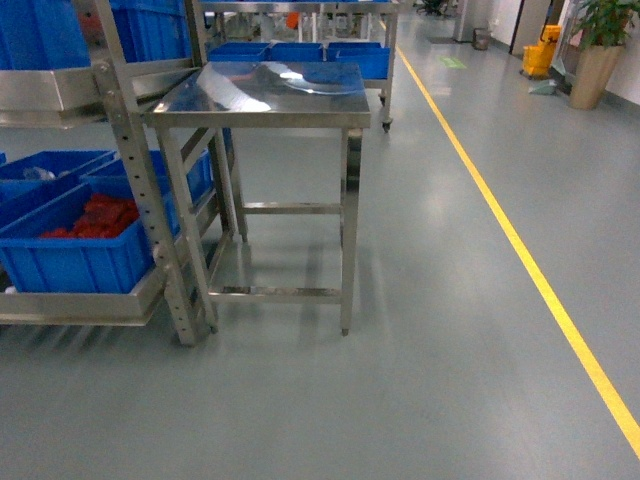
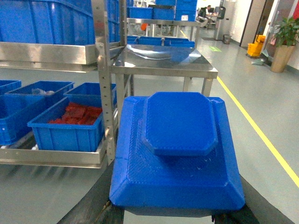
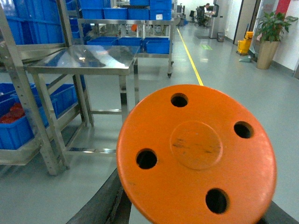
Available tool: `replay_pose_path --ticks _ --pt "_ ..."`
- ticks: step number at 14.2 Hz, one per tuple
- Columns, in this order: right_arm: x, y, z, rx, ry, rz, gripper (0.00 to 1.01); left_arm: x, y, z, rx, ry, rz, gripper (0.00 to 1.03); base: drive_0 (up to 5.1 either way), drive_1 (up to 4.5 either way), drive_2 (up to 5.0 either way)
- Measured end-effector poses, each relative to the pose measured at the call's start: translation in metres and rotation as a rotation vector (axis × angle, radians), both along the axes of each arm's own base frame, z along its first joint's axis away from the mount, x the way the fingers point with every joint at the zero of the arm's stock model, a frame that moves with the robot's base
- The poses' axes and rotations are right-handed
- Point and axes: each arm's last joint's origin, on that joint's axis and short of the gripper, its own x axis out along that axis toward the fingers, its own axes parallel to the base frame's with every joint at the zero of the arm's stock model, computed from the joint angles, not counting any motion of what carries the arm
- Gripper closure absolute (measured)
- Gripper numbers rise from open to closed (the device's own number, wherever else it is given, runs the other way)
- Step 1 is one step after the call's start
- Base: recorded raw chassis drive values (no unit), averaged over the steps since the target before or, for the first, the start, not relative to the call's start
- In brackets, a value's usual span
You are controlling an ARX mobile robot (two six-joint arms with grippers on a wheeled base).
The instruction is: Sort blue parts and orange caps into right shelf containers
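In the left wrist view, a blue part (image 2: 180, 154) fills the lower middle of the picture. It is a flat block with slanted edges and a smaller raised plate on top. The dark fingers of the left gripper (image 2: 168, 212) show just under it, so the gripper is pinching this part.

In the right wrist view, a round orange cap (image 3: 196, 156) with four small holes and a raised middle disc sits very close to the camera. The right gripper (image 3: 187, 210) shows only as dark fingers at the lower edge, closed on the cap.

The head view shows neither gripper. There a steel table (image 1: 270, 95) stands on the grey floor (image 1: 430, 330), beside a metal shelf (image 1: 130, 170) on the left. On the low level of the shelf there is a blue bin (image 1: 75, 250) with red pieces (image 1: 100, 215) inside, and more blue bins (image 1: 300, 52) stand behind the table. A yellow line (image 1: 520, 250) runs along the floor on the right.
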Motion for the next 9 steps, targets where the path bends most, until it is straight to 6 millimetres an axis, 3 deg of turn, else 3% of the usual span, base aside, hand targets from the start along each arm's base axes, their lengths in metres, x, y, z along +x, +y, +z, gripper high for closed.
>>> replay_pose_path --ticks 9 --pt "0.0 0.0 0.0002 0.0 -0.002 0.0 0.58 0.0 0.0 0.0003 0.0 -0.003 0.0 0.63 -0.1 4.27 -4.4"
